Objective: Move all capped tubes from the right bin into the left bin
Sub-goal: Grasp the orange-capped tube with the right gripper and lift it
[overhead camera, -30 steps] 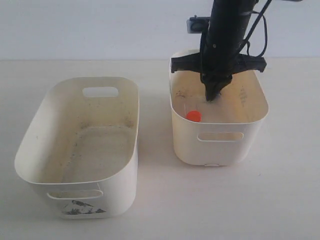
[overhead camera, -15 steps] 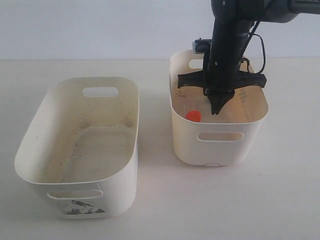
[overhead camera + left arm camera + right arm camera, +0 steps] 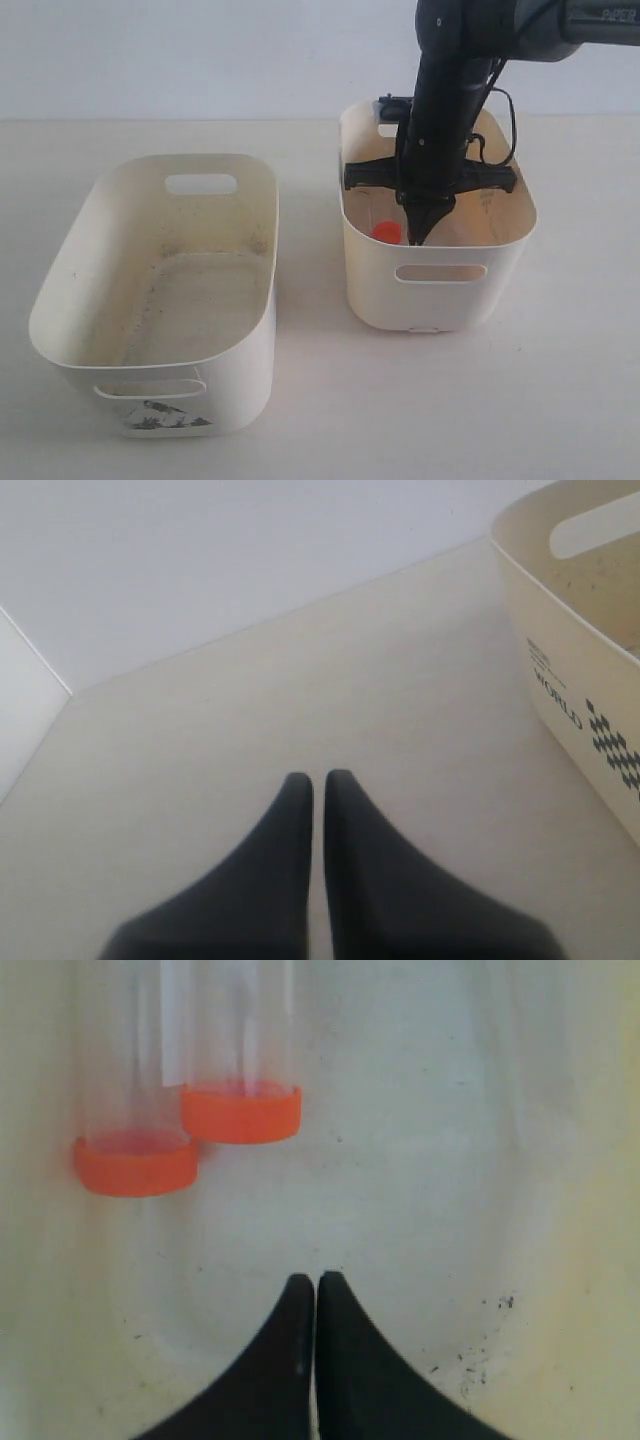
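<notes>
The right bin [image 3: 440, 292] is a plain-fronted cream tub at the right. Inside it lie two clear capped tubes with orange-red caps [image 3: 240, 1112] [image 3: 135, 1163], side by side; one cap [image 3: 387, 232] shows over the front wall. My right gripper [image 3: 418, 240] [image 3: 316, 1282] hangs inside this bin, shut and empty, its tips a short way from the caps and not touching them. The left bin [image 3: 175, 390], with a dark bird print on its front, stands at the left and holds no tubes. My left gripper [image 3: 318, 780] is shut over bare table, outside the exterior view.
A cream tub wall [image 3: 570, 670] printed with "WORLD" and a dotted diamond rises close beside the left gripper. The right bin's floor [image 3: 480, 1260] carries dark specks. A pale wall lies behind the table.
The right gripper has moved lower in the right bin, closing in on the orange-capped tubes. The bins and tubes have not moved.
</notes>
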